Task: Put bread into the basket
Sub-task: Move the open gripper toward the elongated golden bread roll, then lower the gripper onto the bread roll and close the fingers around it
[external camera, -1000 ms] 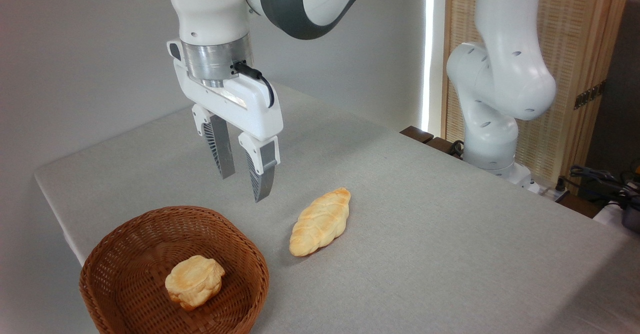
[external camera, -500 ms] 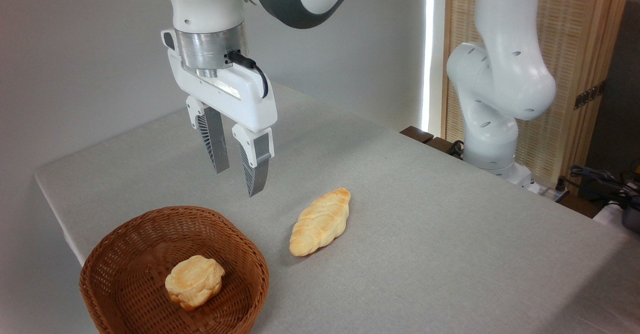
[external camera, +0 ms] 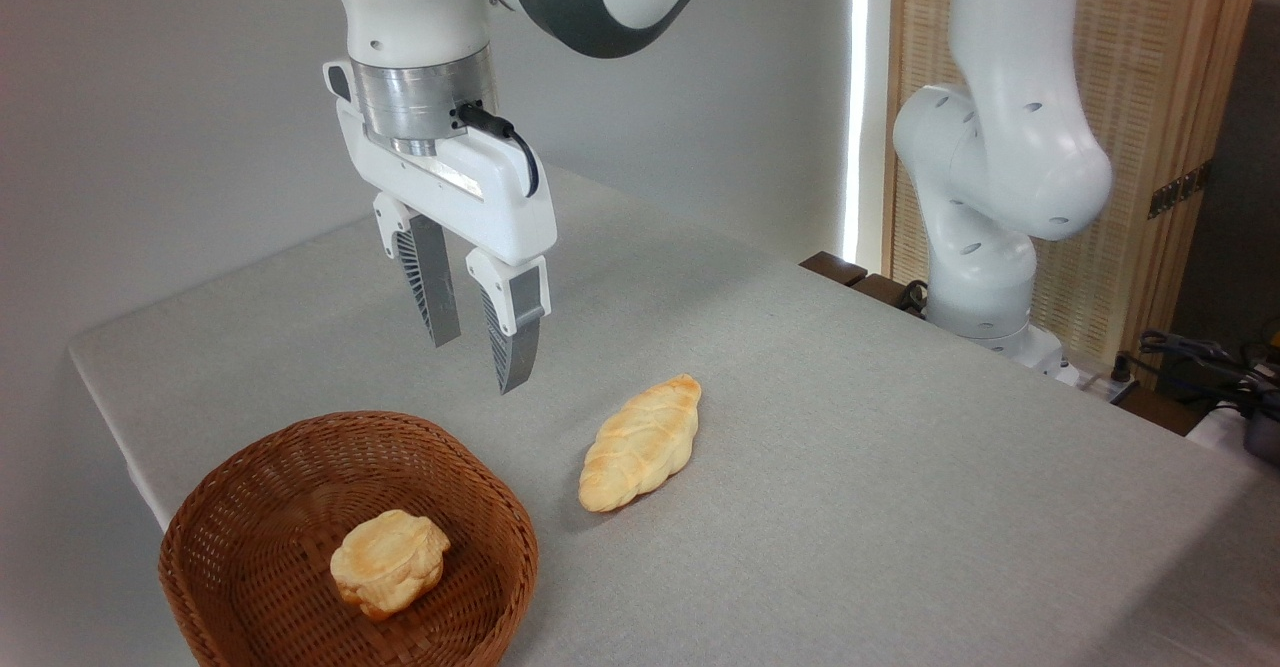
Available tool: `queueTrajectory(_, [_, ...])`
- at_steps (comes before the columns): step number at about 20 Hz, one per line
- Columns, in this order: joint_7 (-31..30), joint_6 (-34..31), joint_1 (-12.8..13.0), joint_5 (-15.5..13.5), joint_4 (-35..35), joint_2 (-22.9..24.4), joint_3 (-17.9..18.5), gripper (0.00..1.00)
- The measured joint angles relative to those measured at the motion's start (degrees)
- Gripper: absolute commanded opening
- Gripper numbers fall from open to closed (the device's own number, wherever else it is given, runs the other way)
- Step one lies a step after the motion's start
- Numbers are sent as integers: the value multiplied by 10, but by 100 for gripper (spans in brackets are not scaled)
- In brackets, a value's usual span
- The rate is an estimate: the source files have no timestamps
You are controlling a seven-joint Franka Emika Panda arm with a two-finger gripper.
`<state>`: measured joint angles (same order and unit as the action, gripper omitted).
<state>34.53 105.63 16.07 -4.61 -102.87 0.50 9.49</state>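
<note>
End effector [external camera: 478, 355] hangs upper left of centre, fingers fully open, empty, above counter [external camera: 850, 427]. Bread [external camera: 641, 443] lies on counter at centre, outside basket [external camera: 250, 507] at lower left. Round bun [external camera: 389, 561] inside basket.

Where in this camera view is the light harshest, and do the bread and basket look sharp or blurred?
In the fixed camera view, a blown-out strip of daylight glares beside the slatted screen. The bread and basket look sharp, with soft shadows on the table. The end effector shows no motion blur.
</note>
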Motion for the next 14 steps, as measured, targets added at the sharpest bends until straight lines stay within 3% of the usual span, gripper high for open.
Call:
queueTrajectory(10, [0,-27,1,1,0,-1,-1,100])
queueTrajectory(14, [0,-32,3,1,-43,9,-2,100])
